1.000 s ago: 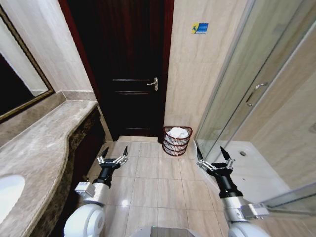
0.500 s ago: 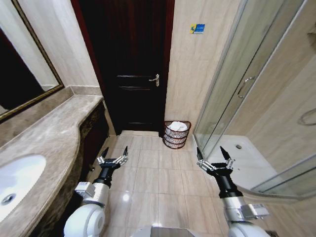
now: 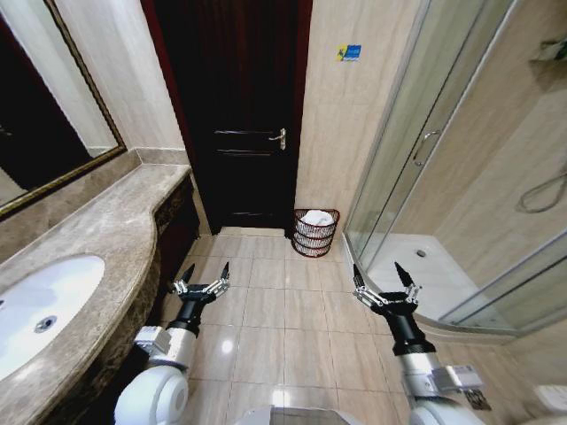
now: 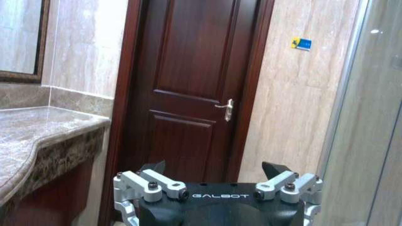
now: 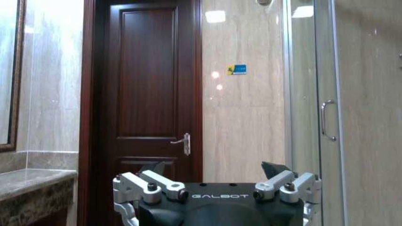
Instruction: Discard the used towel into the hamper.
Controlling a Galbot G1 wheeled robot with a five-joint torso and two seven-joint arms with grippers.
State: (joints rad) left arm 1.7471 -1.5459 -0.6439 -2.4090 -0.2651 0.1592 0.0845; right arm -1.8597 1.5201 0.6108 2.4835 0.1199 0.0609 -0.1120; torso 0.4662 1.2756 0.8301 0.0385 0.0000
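Observation:
The hamper (image 3: 315, 232), a small round dark reddish-brown wire basket, stands on the floor by the wall between the door and the shower glass. A white towel (image 3: 319, 218) lies inside it, showing above the rim. My left gripper (image 3: 205, 271) is held high over the floor tiles, open and empty, well short of the hamper. My right gripper (image 3: 383, 273) hangs to the right, also open and empty. In the wrist views the left gripper (image 4: 215, 170) and right gripper (image 5: 215, 168) both face the door with fingers spread.
A dark wooden door (image 3: 235, 106) with a metal handle (image 3: 279, 137) is straight ahead. A marble counter (image 3: 97, 239) with a white sink (image 3: 40, 305) runs along the left under a mirror (image 3: 44, 124). A glass shower enclosure (image 3: 434, 177) fills the right. Tiled floor (image 3: 283, 301) lies between.
The whole head view has shifted: the hamper and door look farther off and more of the sink and shower floor show. Both grippers hold the same pose.

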